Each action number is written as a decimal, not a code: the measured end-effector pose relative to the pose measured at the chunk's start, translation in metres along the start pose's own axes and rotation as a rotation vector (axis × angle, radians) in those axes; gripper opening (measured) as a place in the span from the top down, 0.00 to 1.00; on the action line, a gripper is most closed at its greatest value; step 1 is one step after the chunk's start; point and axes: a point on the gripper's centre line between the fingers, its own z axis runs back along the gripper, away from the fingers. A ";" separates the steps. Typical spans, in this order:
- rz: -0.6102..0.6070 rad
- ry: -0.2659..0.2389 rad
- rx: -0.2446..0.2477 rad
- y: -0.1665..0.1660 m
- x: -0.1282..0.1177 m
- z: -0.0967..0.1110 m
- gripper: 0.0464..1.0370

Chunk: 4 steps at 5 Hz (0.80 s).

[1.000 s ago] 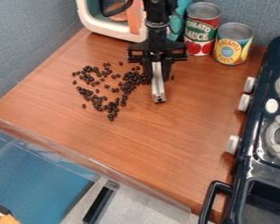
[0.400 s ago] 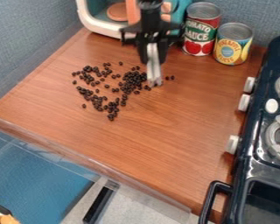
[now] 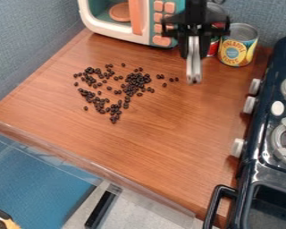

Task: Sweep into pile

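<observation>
Claw: black, above the bench [image 3: 163, 134], right of the beans; its pale fingers [image 3: 194, 81] are together, nothing visible between them.
Beans: small, dark, scattered at left-centre, thickest in one clump [image 3: 136, 80], strays [image 3: 171, 79] near the claw.
Behind: toy microwave [image 3: 109, 29]; yellow-and-blue can [image 3: 236, 50].
Right: dark toy stove [image 3: 262, 143].

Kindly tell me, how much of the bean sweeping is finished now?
Partly done, I would judge: one dense clump of dark beans is there. In progress: the hand hangs just right of the stray beans. Left: gathering those strays and the loose beans at lower left into one pile.
</observation>
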 end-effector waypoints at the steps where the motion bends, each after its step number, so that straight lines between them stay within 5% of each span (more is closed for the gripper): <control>1: -0.003 0.035 0.064 -0.006 -0.001 -0.028 0.68; 4: 0.128 0.084 0.102 0.032 -0.003 -0.043 0.68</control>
